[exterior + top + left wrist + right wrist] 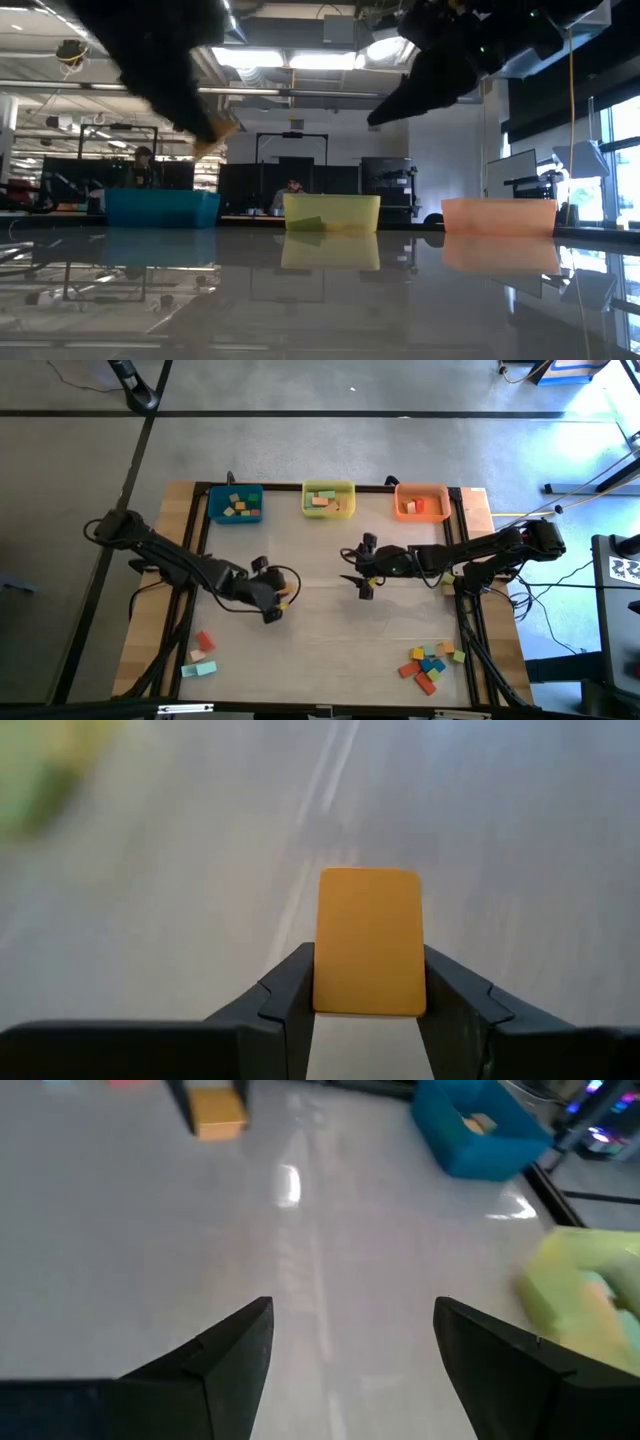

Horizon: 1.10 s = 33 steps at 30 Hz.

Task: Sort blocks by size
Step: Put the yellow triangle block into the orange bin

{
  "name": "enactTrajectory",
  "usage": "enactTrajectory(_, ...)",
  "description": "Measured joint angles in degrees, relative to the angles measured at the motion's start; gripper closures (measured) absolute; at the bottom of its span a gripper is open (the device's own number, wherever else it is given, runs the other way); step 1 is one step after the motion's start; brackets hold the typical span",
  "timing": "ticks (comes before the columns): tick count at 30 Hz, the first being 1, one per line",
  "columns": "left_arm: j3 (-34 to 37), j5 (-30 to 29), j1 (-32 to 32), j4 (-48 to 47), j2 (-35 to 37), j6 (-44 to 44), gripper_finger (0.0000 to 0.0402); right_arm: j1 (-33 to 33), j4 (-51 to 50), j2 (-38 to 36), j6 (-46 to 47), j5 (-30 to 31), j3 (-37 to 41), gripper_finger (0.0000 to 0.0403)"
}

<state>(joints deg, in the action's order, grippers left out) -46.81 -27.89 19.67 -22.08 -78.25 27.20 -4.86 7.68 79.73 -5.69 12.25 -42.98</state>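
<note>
Left end effector (368, 1005) clamped on yellow-orange block (369, 942), aloft mid-worktop: keep grip square, carry toward far-edge bins. Right end effector (352, 1342) apart, empty, waiting centre.

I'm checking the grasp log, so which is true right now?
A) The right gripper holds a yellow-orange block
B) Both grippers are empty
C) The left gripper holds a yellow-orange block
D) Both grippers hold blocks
C: in the left wrist view the block sits clamped between the left gripper's fingers, while the right gripper stands open over bare table with nothing between its fingers.
</note>
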Motion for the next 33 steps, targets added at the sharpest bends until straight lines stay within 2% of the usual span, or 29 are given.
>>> enactTrajectory(9,0.0,-0.4,-3.9,20.4,2.0,-15.4,0.0273,0.0,11.5,3.1,0.1,-8.1,0.0,0.0127)
enactTrajectory(16,0.0,-0.3,-4.2,32.8,1.8,-22.1,0.0273,0.0,21.9,7.1,1.7,-10.4,0.0,0.0127)
enactTrajectory(23,0.0,-0.2,-4.2,40.4,-0.3,-25.2,0.0273,0.0,32.2,10.2,5.3,-10.4,0.0,0.0127)
enactTrajectory(33,0.0,-0.2,-4.2,44.1,-2.6,-27.4,0.0273,0.0,36.1,11.0,5.3,-14.5,-0.5,0.0127)
